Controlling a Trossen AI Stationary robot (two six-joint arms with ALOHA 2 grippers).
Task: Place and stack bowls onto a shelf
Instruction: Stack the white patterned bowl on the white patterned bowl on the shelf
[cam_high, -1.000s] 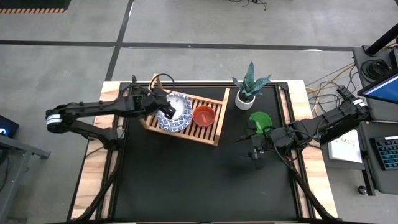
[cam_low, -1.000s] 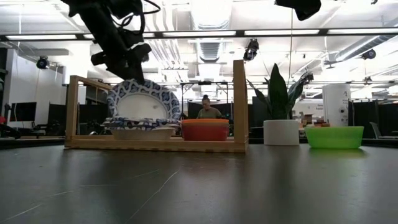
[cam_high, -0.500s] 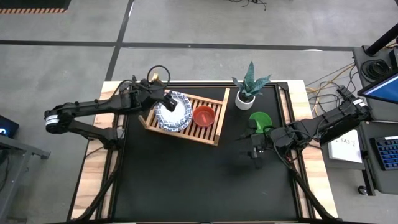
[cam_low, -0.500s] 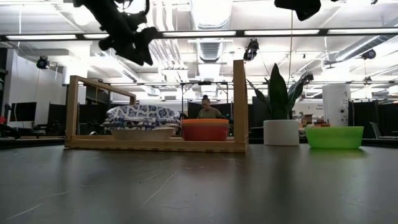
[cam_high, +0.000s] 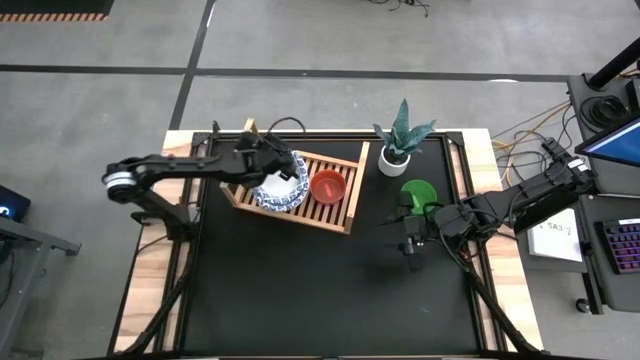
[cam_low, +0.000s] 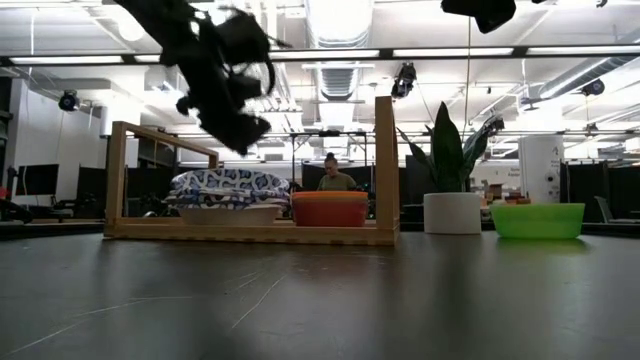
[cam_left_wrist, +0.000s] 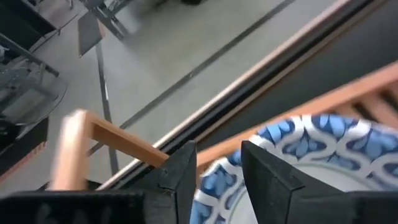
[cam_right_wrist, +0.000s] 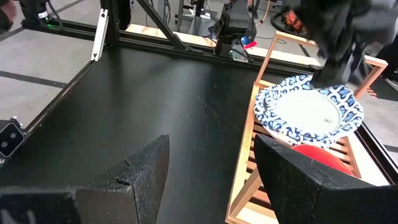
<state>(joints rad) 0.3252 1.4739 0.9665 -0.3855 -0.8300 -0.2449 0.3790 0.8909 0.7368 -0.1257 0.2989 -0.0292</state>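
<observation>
Overhead, the left gripper (cam_high: 288, 172) hangs slightly parted and empty above the stacked bowls (cam_high: 275, 187).

Readable text: none on the bowls, the shelf, the plant pot or the counter.
White sheet (cam_high: 560, 236), just off the counter's edge beside the right arm: carries dark marks, too small to read.
Monitor (cam_high: 618, 140), beyond that sheet: lit blue, no words legible.

Stacked bowls (cam_high: 277, 190) left of another bowl (cam_high: 326, 186), both on shelf (cam_high: 345, 210).
</observation>
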